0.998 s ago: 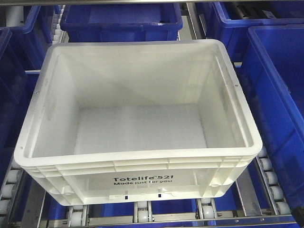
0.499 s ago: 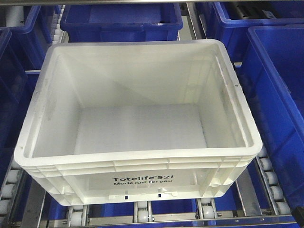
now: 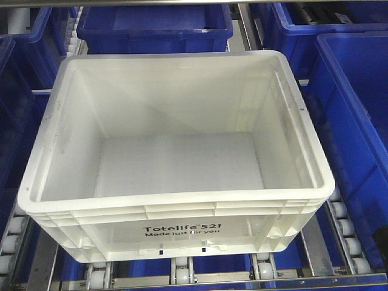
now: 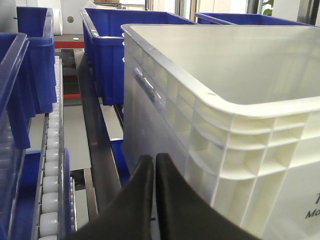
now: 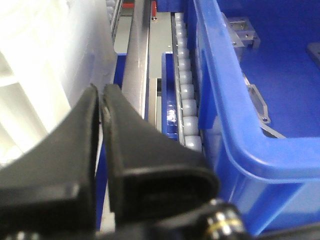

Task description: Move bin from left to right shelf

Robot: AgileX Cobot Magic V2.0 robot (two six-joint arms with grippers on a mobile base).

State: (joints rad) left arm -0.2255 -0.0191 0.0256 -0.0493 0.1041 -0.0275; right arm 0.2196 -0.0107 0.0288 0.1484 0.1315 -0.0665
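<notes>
The white translucent bin (image 3: 176,203), printed "Totelife 521", stands empty on the roller shelf in the middle of the front view. Only the tip of my right gripper shows in that view, low at the right edge. In the left wrist view my left gripper (image 4: 154,159) is shut with nothing in it, low beside the bin's (image 4: 240,150) left wall near its front corner. In the right wrist view my right gripper (image 5: 100,92) is also shut and empty. It sits in the narrow gap between the bin's (image 5: 40,55) right wall and a blue bin (image 5: 250,100).
Dark blue bins crowd the white one: one on the right (image 3: 357,121), one on the left (image 3: 12,121), one behind (image 3: 151,30). Roller tracks (image 3: 342,224) and metal rails run along both sides, seen also as rollers (image 4: 50,165) and rollers (image 5: 186,85).
</notes>
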